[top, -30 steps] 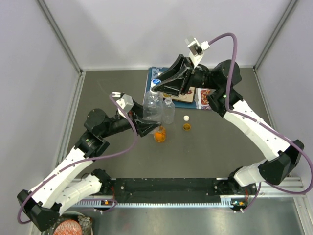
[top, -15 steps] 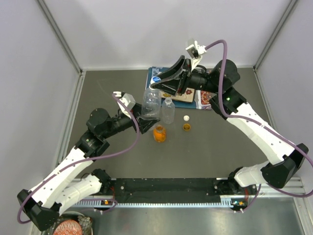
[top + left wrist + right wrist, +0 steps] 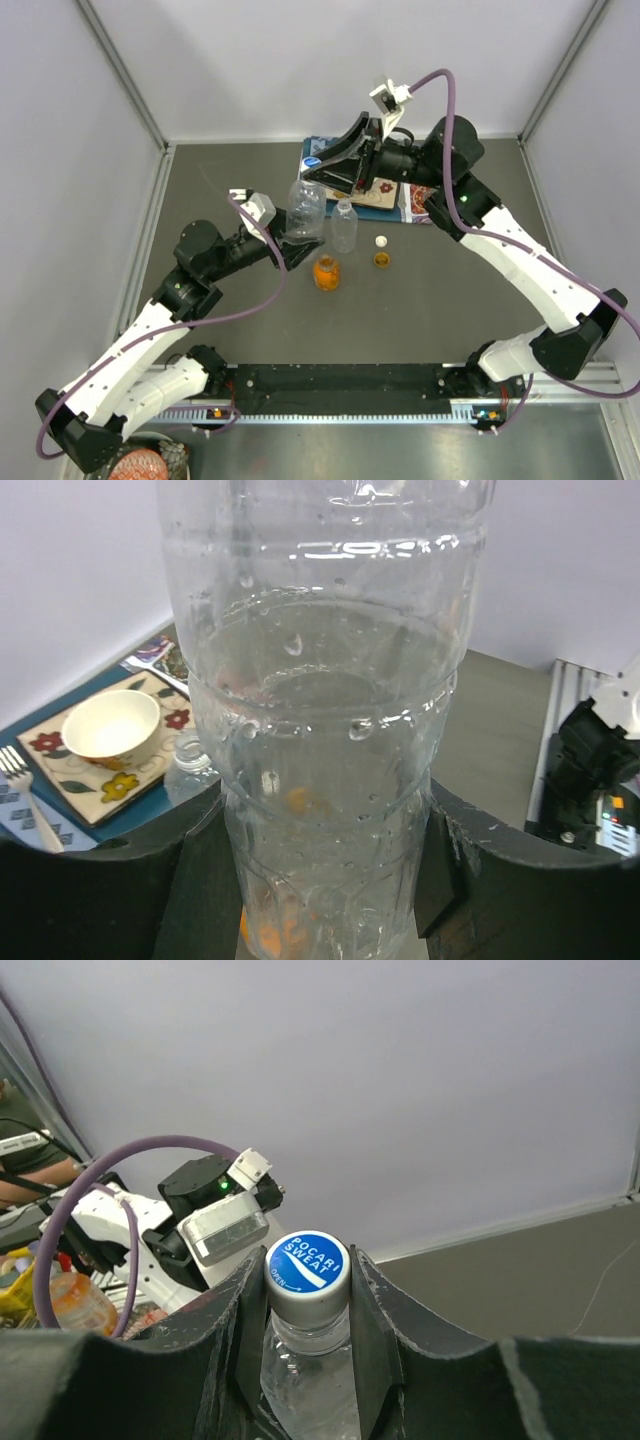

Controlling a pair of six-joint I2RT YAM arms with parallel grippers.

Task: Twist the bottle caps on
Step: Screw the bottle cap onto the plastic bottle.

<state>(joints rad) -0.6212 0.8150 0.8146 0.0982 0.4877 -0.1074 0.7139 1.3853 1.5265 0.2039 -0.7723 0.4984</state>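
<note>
A tall clear ribbed bottle point(image 3: 306, 212) stands tilted, its lower body clamped between the fingers of my left gripper point(image 3: 292, 248). In the left wrist view this bottle point(image 3: 320, 730) fills the frame, with my left gripper point(image 3: 325, 880) shut on it. My right gripper point(image 3: 316, 168) is shut on the blue-and-white cap point(image 3: 307, 1263) sitting on that bottle's neck, one finger point(image 3: 243, 1330) on each side. A smaller clear bottle point(image 3: 344, 226) and a squat orange bottle point(image 3: 326, 272) stand uncapped nearby. A white cap point(image 3: 381, 241) and an orange cap point(image 3: 381, 260) lie on the table.
Behind the bottles lies a blue placemat point(image 3: 312, 150) with a patterned plate point(image 3: 60, 780), a white bowl point(image 3: 110, 723) and a fork point(image 3: 18, 770). Grey walls close in the table at the back and on both sides. The black rail point(image 3: 340, 380) runs along the near edge.
My right wrist has turned about the cap while gripping it, and the bottle's top has shifted slightly toward the back left. The left gripper keeps its hold on the bottle.
</note>
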